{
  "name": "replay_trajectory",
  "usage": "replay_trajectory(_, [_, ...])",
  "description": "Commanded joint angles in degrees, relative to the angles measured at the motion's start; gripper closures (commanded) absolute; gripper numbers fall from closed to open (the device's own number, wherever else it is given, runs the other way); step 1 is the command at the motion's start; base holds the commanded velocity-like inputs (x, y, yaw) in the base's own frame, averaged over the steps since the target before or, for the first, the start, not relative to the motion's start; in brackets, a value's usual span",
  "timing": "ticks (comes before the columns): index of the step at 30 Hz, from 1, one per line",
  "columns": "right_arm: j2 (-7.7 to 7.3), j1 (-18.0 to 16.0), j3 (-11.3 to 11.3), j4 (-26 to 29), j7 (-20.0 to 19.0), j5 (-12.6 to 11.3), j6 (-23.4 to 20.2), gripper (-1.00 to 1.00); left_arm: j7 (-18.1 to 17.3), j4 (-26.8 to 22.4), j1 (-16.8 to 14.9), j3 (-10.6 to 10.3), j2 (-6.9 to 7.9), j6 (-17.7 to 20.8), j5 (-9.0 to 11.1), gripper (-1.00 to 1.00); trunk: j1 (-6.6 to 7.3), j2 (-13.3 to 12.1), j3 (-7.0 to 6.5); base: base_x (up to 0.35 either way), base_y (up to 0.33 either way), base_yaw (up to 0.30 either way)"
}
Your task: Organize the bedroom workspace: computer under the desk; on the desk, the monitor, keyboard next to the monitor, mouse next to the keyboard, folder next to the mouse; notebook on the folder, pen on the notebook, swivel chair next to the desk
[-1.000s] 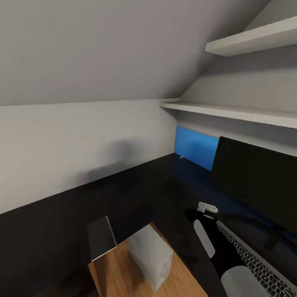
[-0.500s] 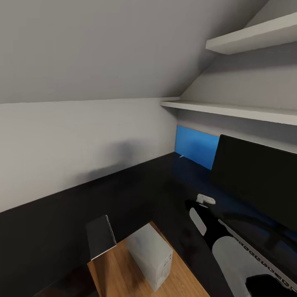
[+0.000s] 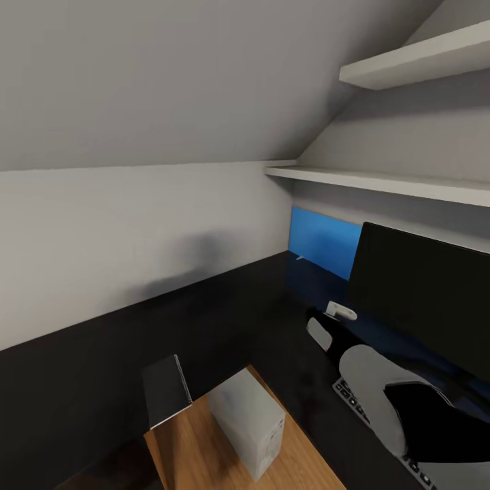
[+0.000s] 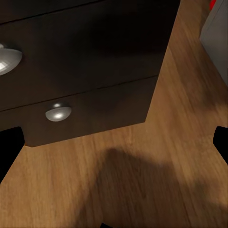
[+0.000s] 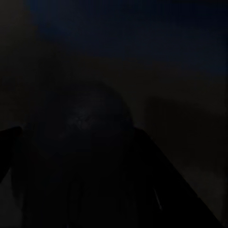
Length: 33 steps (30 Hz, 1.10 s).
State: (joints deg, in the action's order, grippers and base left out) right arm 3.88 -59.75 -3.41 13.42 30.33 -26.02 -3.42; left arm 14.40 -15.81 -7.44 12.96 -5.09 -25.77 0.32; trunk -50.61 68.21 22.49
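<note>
- The right arm (image 3: 401,401) has pushed forward over the tabletop (image 3: 224,320) in the last second; in the head view its grey forearm now covers most of the keyboard (image 3: 354,401), which lay plainly exposed a moment ago.
- The right tool (image 3: 325,328) now reaches toward the dark gap in front of the monitor (image 3: 422,299), near a small white piece just beside the screen's lower corner.
- I cannot tell whether the right tool is open or closed: its wrist view is almost black, showing only a dim rounded shape, possibly the mouse.
- The left tool's dark fingertips (image 4: 9,152) stand wide apart, holding nothing, above the wooden floor (image 4: 142,180) by the silver-knobbed drawers (image 4: 90,109).
- The computer (image 3: 246,422) stands unmoved on the floor under the tabletop.
- Judgement: the reach looks like a mouse or keyboard placement step; folder, notebook and pen steps remain unconfirmed here.
</note>
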Motion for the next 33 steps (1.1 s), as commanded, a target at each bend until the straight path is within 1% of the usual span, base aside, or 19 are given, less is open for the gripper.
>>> replay_trajectory(1, [0.39, -0.06, 0.28, -0.41, 1.16, -0.91, 0.1, 1.0, 0.2, 0.02, -0.03, -0.04, -0.01, -0.16, 0.03, -1.0, 0.0, 0.04, 0.06, 0.0, 0.0, 0.0])
replay_trajectory(5, [1.21, -0.09, 1.16, -2.23, 2.24, -2.08, 2.15, 1.0, 0.19, 0.01, -0.03, -0.04, -0.01, -0.16, 0.03, -1.0, 0.0, 0.04, 0.06, 0.0, 0.0, 0.0])
replay_trajectory(6, [2.09, -0.1, 1.29, -4.58, 2.8, -2.36, 4.56, 1.0, 0.19, 0.0, -0.03, -0.04, -0.01, -0.16, 0.03, -1.0, 0.0, 0.04, 0.06, 0.0, 0.0, 0.0])
replay_trajectory(7, [2.63, -0.1, 1.33, -5.47, 3.54, -2.43, 5.93, 1.0, 0.19, -0.01, -0.03, -0.04, -0.01, -0.16, 0.03, -1.0, 0.0, 0.04, 0.06, 0.0, 0.0, 0.0])
replay_trajectory(9, [3.55, -0.1, 1.36, -6.47, 6.41, -2.45, 8.13, 1.0, 0.19, -0.01, -0.03, -0.04, -0.01, -0.16, 0.03, -1.0, 0.0, 0.04, 0.06, 0.0, 0.0, 0.0])
replay_trajectory(13, [4.37, -0.1, 1.38, -7.0, 9.48, -2.46, 9.36, 1.0, 0.19, -0.01, -0.03, -0.04, -0.01, -0.16, 0.08, -1.0, 0.0, 0.04, 0.06, 0.0, 0.0, 0.0])
replay_trajectory(18, [4.68, -0.07, 1.39, -7.22, 11.67, -2.39, 9.76, 1.0, 0.19, -0.01, -0.03, -0.04, -0.01, -0.16, 0.11, -1.0, 0.0, 0.04, 0.06, 0.0, 0.0, 0.0])
replay_trajectory(22, [4.73, -0.04, 1.39, -7.27, 15.25, -2.39, 9.87, 1.0, 0.19, -0.01, -0.03, -0.04, -0.01, -0.16, 0.12, -1.0, 0.0, 0.04, 0.06, 0.0, 0.0, 0.0])
replay_trajectory(33, [4.72, -0.04, 1.39, -7.27, 15.89, -2.38, 9.84, 1.0, 0.19, -0.01, -0.03, -0.04, -0.01, -0.17, 0.12, -1.0, 0.0, 0.04, 0.06, 0.0, 0.0, 0.0])
